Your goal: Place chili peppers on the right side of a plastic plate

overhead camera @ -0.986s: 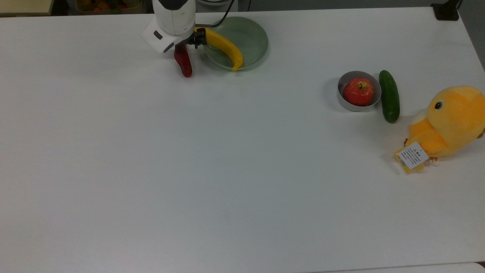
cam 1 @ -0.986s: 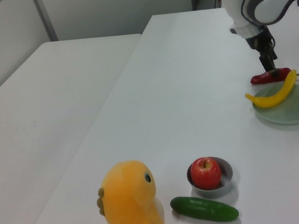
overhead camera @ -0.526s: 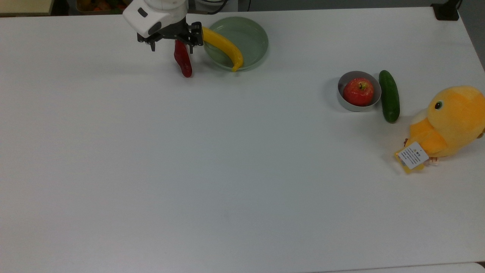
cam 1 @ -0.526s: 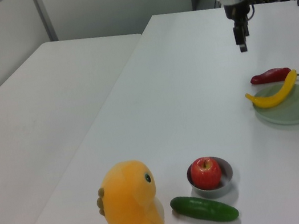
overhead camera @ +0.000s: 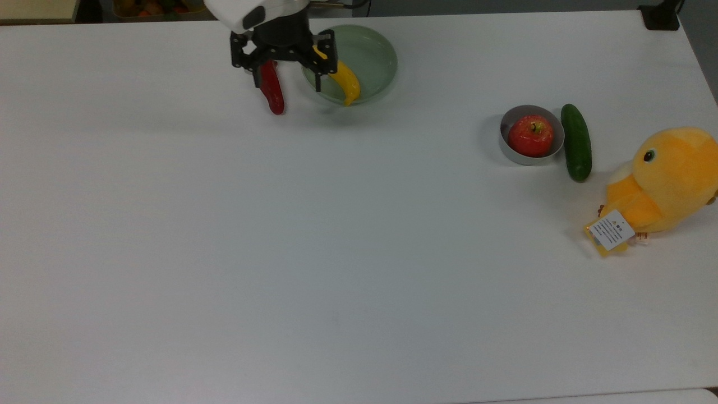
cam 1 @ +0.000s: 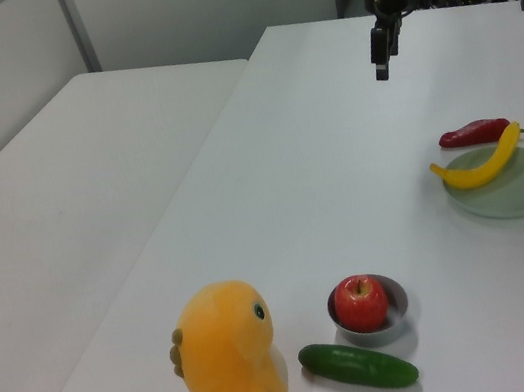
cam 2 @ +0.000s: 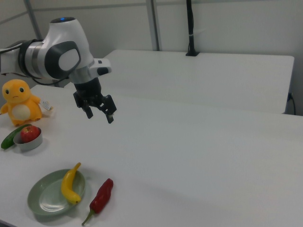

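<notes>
Chili pepper [cam 2: 101, 196] lies on the table just beside the plastic plate [cam 2: 41, 202], likely delivered; gripper [cam 2: 99, 111] hangs high above, fingers wide, empty.

A broad white table [overhead camera: 336, 252] is seen across most of the top view, evenly lit with only soft shadows. A second white table [cam 1: 68, 190] is set alongside it at the left of the left view, and appears in the upper right of the right view. A black post [cam 2: 190, 28] is mounted at its far edge, upper centre of the right view. Pale grey wall panels [cam 1: 198, 4] with metal uprights [cam 1: 78, 27] are seen behind the tables.
</notes>
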Available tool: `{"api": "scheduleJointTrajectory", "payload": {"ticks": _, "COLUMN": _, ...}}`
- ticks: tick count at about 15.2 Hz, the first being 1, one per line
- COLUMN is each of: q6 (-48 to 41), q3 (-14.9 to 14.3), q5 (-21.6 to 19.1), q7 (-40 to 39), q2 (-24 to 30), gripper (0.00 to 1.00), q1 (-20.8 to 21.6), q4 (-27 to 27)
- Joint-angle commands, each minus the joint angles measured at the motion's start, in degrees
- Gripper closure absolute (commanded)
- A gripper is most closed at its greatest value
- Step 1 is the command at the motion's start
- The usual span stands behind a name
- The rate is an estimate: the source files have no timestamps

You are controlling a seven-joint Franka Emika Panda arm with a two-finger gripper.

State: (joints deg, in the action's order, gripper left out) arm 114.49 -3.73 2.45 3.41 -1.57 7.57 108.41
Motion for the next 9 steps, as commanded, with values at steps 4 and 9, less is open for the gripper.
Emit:
{"api": "scheduleJointTrajectory", "payload": {"ticks": 4, "q6": 1.08, "q3": 4.33, "q5": -0.87, "q7": 4.58, "q2": -1.24, "gripper": 0.0, "q1": 1.21, "q4": -0.39}}
{"api": "scheduleJointTrajectory", "payload": {"ticks": 9, "q6": 1.0, "q3": 5.22, "q5": -0.96, "q7": 5.02, "q2": -1.86, "gripper": 0.0, "q1": 2.01, "q4": -0.39}}
